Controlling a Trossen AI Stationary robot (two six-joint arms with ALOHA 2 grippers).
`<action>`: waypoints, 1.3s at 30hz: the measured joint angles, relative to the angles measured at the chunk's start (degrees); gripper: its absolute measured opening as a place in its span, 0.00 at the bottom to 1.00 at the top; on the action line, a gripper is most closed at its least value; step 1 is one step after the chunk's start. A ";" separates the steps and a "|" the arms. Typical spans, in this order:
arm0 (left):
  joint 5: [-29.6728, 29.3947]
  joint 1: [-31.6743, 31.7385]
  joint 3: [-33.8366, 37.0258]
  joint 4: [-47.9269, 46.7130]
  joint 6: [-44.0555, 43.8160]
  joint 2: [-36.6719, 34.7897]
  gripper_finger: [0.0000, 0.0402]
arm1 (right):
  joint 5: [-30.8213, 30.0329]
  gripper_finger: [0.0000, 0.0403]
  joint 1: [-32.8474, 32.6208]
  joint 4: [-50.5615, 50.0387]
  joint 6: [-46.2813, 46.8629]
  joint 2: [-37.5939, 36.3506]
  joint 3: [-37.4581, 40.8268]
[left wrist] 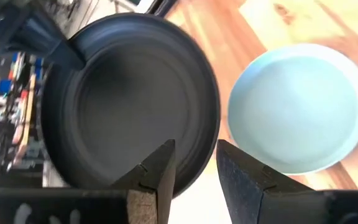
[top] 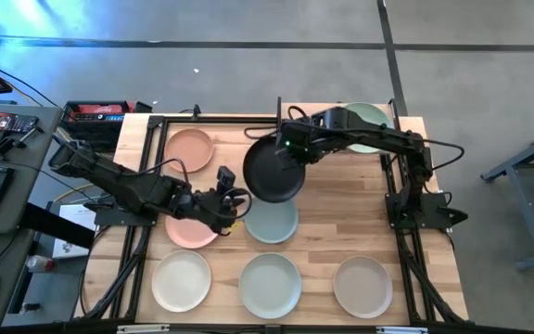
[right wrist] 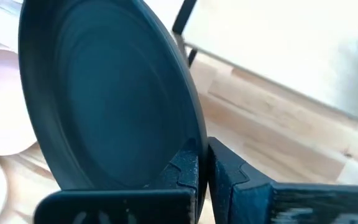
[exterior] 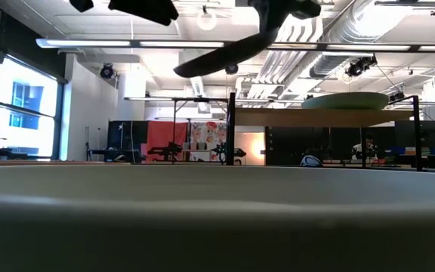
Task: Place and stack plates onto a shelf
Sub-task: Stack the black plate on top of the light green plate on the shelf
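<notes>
A black plate (top: 272, 172) hangs tilted above the table's middle, with my right gripper (top: 291, 151) shut on it. My left gripper (top: 235, 202) stands open just beside the plate's left rim (left wrist: 194, 134); whether its fingers touch the rim, I cannot tell. Below lie a pale blue-green plate (top: 272, 221) and a pink plate (top: 190, 230), both flat on the table. The shelf (exterior: 278, 117) stands at the far right, and a green plate (exterior: 346, 100) rests on it. My right gripper pinches the black plate's rim (right wrist: 190, 140) between its two fingers, on the side toward the shelf. The fingers come steeply from above. The plate is lifted clear of the table and tilted, its free side lower (exterior: 195, 68).
A second pink plate (top: 190, 148) lies at the far left. Along the near edge lie a cream-white plate (top: 182, 281), a sage green plate (top: 270, 285) and a beige plate (top: 362, 286). Black frame posts (top: 279, 111) stand by the shelf.
</notes>
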State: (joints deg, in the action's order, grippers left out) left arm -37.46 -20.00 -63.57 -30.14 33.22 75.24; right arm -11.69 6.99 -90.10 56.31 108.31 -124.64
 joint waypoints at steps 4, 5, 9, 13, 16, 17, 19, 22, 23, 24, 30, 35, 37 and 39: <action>-2.39 1.09 0.00 -0.08 -2.01 -0.04 0.26 | 0.60 0.00 2.72 0.03 -5.53 -0.02 0.00; -2.83 1.46 0.00 -0.19 -2.64 -0.16 0.26 | 0.79 0.00 3.51 0.02 -6.89 -0.04 0.00; -3.88 3.43 0.00 -0.94 -4.74 -0.22 0.26 | 1.02 0.00 6.80 0.06 -13.21 -0.04 0.00; -4.45 6.18 0.00 -3.55 -6.40 -0.59 0.26 | 2.73 0.00 10.53 0.06 -19.73 -0.07 0.00; -4.41 8.64 0.09 -5.83 -7.84 -1.05 0.26 | 3.68 0.00 13.59 0.07 -24.20 -0.23 0.00; -4.43 9.55 0.09 -5.80 -8.13 -1.15 0.26 | 3.73 0.00 14.56 0.09 -25.47 -0.34 0.00; -4.42 11.30 0.04 -6.12 -8.24 -1.12 0.26 | 3.97 0.00 16.61 0.08 -27.88 -0.75 0.00; -4.42 13.90 0.08 -5.98 -8.24 -1.14 0.26 | 5.66 0.00 19.47 0.12 -31.00 -1.60 0.00; -4.40 14.82 0.08 -6.02 -8.23 -1.14 0.26 | 6.22 0.00 20.24 0.08 -31.98 -2.06 0.00; -4.32 15.64 0.09 -6.11 -8.24 -1.14 0.26 | 6.42 0.00 21.07 0.08 -32.87 -2.61 0.00; -3.49 20.07 0.08 -6.06 -9.15 -1.14 0.26 | 6.83 0.00 26.01 0.07 -36.05 -6.42 0.00; -3.40 21.97 0.09 -6.07 -9.19 -1.14 0.26 | 6.80 0.00 30.34 0.29 -37.13 -10.37 2.19; -3.36 22.32 0.07 -6.07 -9.19 -1.14 0.26 | 6.79 0.00 32.00 0.17 -36.65 -13.10 5.76; -3.35 22.64 0.08 -6.06 -9.19 -1.14 0.26 | 6.61 0.00 33.46 0.13 -35.15 -16.38 10.20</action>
State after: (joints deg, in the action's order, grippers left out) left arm -40.81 2.64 -63.49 -36.20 24.03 74.11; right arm -5.09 40.45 -89.97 21.16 91.93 -114.44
